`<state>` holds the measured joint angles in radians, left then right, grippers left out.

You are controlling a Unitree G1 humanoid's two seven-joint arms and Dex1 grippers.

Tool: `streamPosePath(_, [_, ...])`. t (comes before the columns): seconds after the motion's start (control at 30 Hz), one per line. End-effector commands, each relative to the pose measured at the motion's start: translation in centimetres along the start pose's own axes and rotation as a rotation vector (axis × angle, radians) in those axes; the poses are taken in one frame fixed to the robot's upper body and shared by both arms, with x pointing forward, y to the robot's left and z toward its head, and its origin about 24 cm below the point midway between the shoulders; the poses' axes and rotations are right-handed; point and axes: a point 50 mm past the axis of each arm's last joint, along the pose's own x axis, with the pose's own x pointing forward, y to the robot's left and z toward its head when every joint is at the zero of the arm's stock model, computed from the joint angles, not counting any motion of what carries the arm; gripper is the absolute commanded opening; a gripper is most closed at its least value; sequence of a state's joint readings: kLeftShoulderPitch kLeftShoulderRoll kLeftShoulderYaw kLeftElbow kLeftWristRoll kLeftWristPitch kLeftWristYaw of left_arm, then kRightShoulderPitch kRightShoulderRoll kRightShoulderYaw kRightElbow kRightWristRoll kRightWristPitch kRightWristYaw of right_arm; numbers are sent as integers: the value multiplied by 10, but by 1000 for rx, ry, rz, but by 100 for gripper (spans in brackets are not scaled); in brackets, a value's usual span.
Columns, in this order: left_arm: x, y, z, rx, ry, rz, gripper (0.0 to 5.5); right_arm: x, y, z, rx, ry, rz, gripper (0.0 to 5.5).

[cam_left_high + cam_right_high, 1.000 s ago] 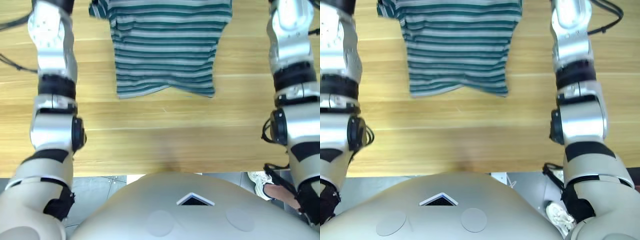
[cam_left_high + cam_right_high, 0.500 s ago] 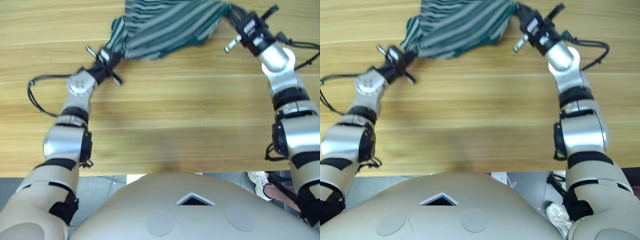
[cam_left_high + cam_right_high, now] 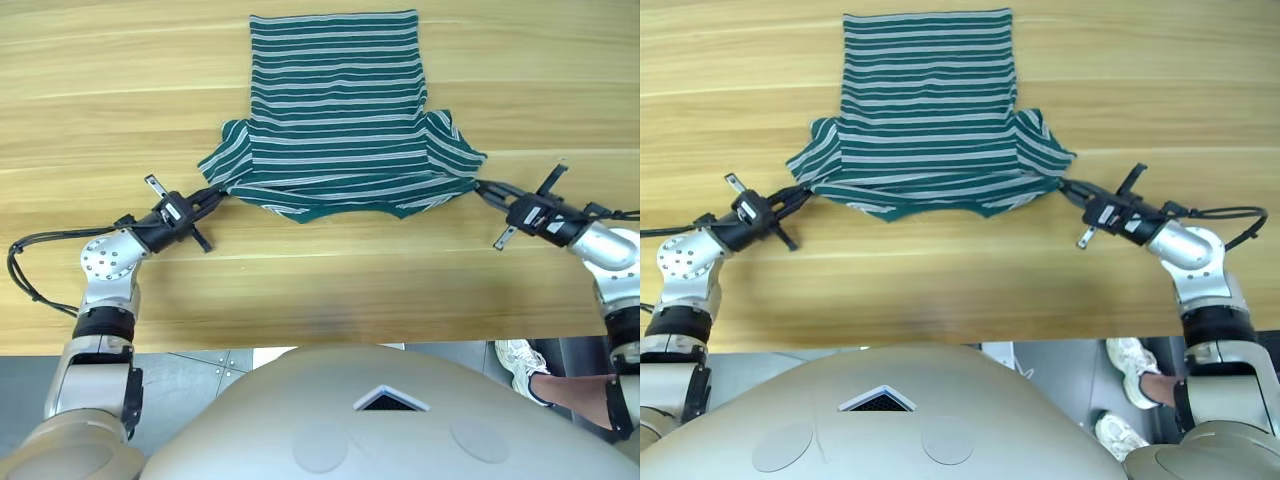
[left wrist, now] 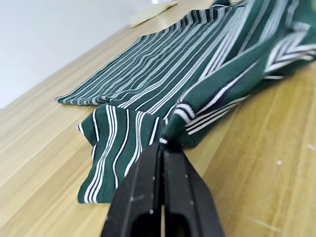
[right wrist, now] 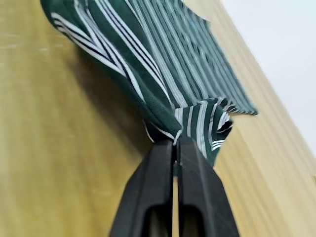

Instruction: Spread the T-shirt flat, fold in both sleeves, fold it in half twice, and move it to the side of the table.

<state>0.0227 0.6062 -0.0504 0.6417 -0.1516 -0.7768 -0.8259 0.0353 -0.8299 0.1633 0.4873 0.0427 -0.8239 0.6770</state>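
Green striped T-shirt (image 3: 335, 110) on wooden counter (image 3: 300, 270), near side bunched, neckline visible, left jaws and right jaws clamped on its corners.

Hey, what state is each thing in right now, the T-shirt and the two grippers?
T-shirt: laid out on the table, sleeves unfolded, near edge rumpled.
Left gripper: shut on the T-shirt beside one sleeve.
Right gripper: shut on the T-shirt beside the other sleeve.

T-shirt (image 4: 207, 64) partly outside wrist views
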Motion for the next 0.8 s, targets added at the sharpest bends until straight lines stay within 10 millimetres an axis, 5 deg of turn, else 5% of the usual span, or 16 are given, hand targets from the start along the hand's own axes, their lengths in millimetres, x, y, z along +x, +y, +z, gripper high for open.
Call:
streamPosePath(0.03, [-4, -33, -7, -13, 62, -76, 32, 4, 9, 9, 2, -36, 38, 28])
streamPosePath(0.27, [-12, -54, 4, -43, 33, -135, 146, 0, 18, 16, 7, -48, 76, 145])
streamPosePath(0.43, [-40, -58, 7, -90, 54, -136, 220, -14, 26, 15, 7, -3, 90, 228])
streamPosePath(0.57, [-59, -46, 40, -305, -183, -32, 233, -26, 24, 26, -5, -11, 48, 254])
streamPosePath(0.67, [-46, -38, 64, -363, -363, -10, 233, -14, 19, 49, -28, -137, 18, 254])
streamPosePath(0.8, [-25, -42, 78, -352, -432, -21, 233, 27, 28, 78, -104, -290, 45, 254])
